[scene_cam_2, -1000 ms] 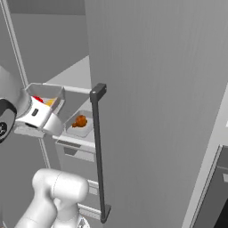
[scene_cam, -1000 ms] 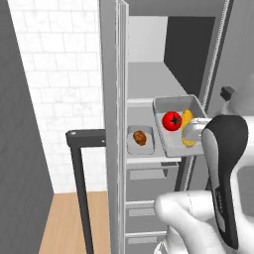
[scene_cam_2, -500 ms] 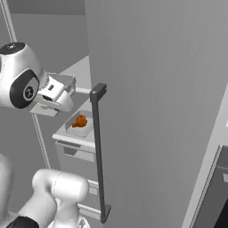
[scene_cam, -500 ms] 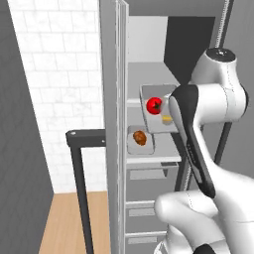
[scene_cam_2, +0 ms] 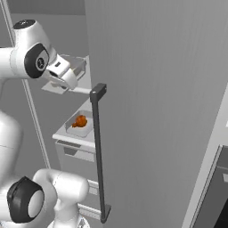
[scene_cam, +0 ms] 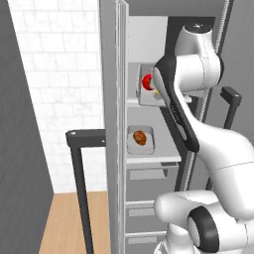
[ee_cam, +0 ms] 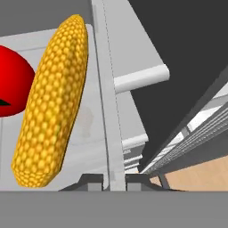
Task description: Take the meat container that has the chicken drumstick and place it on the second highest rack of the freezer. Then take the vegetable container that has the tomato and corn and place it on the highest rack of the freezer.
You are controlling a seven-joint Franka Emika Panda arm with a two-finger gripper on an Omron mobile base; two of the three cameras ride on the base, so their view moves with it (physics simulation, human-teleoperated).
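Meat container (scene_cam: 140, 140): sits on the lower of the two freezer (scene_cam: 116, 124) shelves, chicken drumstick (scene_cam: 140, 137) inside; first placement judged complete.
Vegetable container (scene_cam: 145, 95): at the highest rack (scene_cam: 133, 102), apparently over or on it; tomato (scene_cam: 147, 82) and corn (ee_cam: 54, 100) lie side by side inside.
Gripper (ee_cam: 110, 178): fingers pinched together on the vegetable container's rim wall.
Remaining: settle the container on the rack, release, withdraw.
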